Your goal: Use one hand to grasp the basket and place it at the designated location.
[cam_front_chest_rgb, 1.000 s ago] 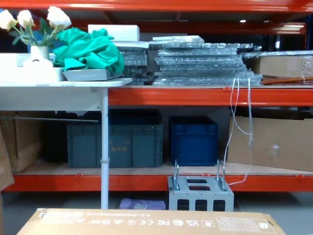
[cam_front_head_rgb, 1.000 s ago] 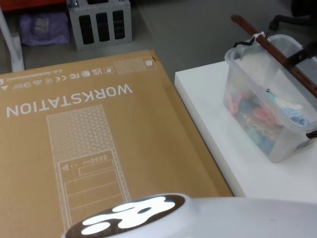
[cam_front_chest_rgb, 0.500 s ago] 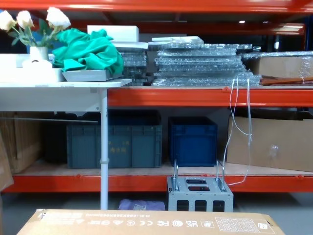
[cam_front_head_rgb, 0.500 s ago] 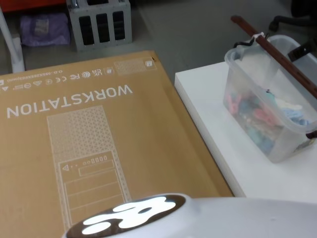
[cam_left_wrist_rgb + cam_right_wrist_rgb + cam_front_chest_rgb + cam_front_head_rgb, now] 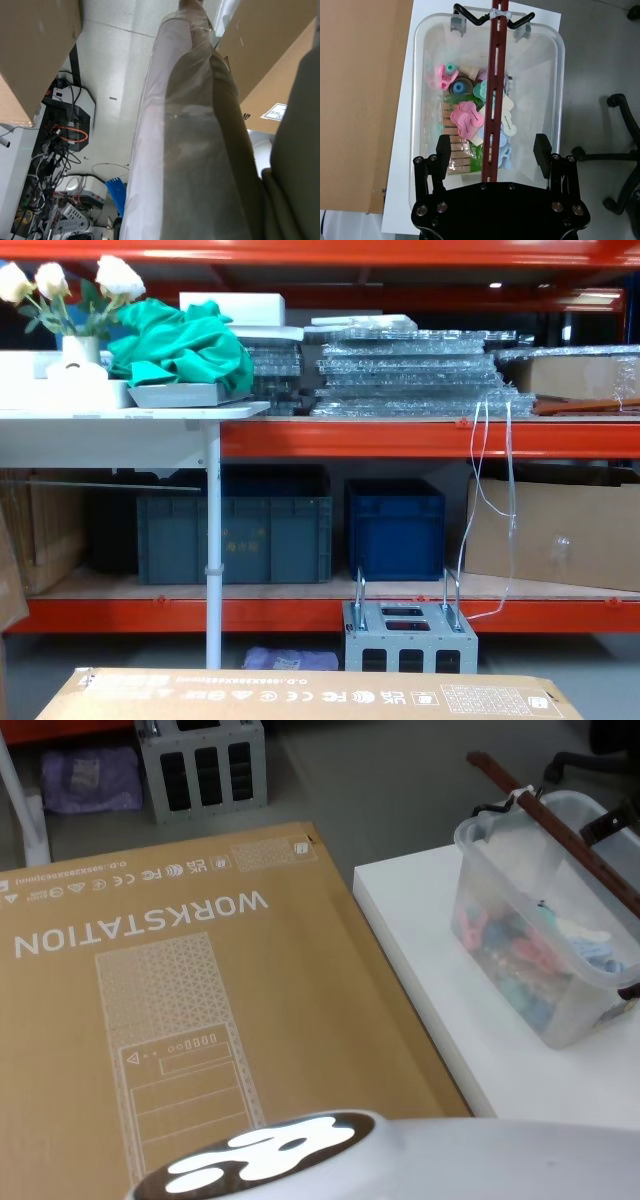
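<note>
- The basket [image 5: 545,935] is a translucent whitish tub resting on a white table [image 5: 430,950] to my right, near that table's right edge; its far right end is cut off at the head view's edge.
- A long red-brown handle bar [image 5: 494,95] runs lengthwise over the tub's open top, tied at the far end with a white zip tie [image 5: 499,14] to a black loop [image 5: 492,17].
- Inside the tub lies a jumble of small pastel plastic pieces [image 5: 470,117], pink, green and blue; I cannot make out what each one is.
- My right gripper [image 5: 493,147] hangs above the near end of the basket with its two black fingers spread wide, one on each side of the handle bar and touching nothing.
- By my judgement the task is at the approach: the basket is not grasped, not lifted, and sits on the table. Closing on the bar, lifting and carrying it are all left to do.
- A large brown cardboard box [image 5: 170,1010] printed "WORKSTATION" lies flat just beside the white table, on my left; it may be the drop spot, but nothing marks the designated location.
- My left arm [image 5: 190,150], in a plastic cover, hangs low beside cardboard; whether its fingers are spread or closed I cannot tell.
</note>
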Robot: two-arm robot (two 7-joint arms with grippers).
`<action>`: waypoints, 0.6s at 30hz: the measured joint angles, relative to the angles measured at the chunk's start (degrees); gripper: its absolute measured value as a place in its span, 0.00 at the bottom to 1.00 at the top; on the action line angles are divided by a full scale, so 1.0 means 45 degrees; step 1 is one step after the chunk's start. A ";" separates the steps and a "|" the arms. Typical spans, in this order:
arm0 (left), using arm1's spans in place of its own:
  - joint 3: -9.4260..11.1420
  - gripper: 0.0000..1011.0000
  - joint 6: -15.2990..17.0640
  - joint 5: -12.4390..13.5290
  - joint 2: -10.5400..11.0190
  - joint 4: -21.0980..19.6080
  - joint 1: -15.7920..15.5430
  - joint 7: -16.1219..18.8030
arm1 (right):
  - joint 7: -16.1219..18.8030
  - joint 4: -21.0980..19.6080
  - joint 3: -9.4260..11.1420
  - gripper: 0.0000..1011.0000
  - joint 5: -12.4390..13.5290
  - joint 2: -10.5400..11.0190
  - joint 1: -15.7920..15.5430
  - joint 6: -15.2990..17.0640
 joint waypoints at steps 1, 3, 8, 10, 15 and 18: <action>-0.0001 0.00 0.0000 0.0000 -0.0001 0.0000 0.0000 0.0000 | -0.0001 0.0004 -0.0002 0.99 0.0002 -0.0002 -0.0002 -0.0005; -0.0001 0.00 0.0000 0.0001 0.0000 -0.0001 0.0000 0.0000 | -0.0002 0.0008 -0.0004 0.99 0.0003 -0.0003 -0.0004 -0.0007; -0.0001 0.00 0.0000 0.0000 -0.0001 0.0000 -0.0001 0.0000 | -0.0007 0.0017 -0.0010 0.99 0.0009 -0.0009 -0.0010 -0.0015; 0.0000 0.00 0.0000 0.0001 0.0000 0.0000 0.0000 0.0000 | -0.0008 0.0020 -0.0013 0.99 0.0011 -0.0011 -0.0011 -0.0016; -0.0001 0.00 0.0000 0.0001 -0.0001 0.0000 0.0000 0.0000 | -0.0013 0.0025 -0.0016 0.99 0.0017 -0.0016 -0.0011 -0.0021; 0.0000 0.00 0.0000 0.0001 -0.0001 0.0000 0.0000 0.0000 | -0.0014 0.0029 -0.0016 0.99 0.0021 -0.0017 -0.0011 -0.0024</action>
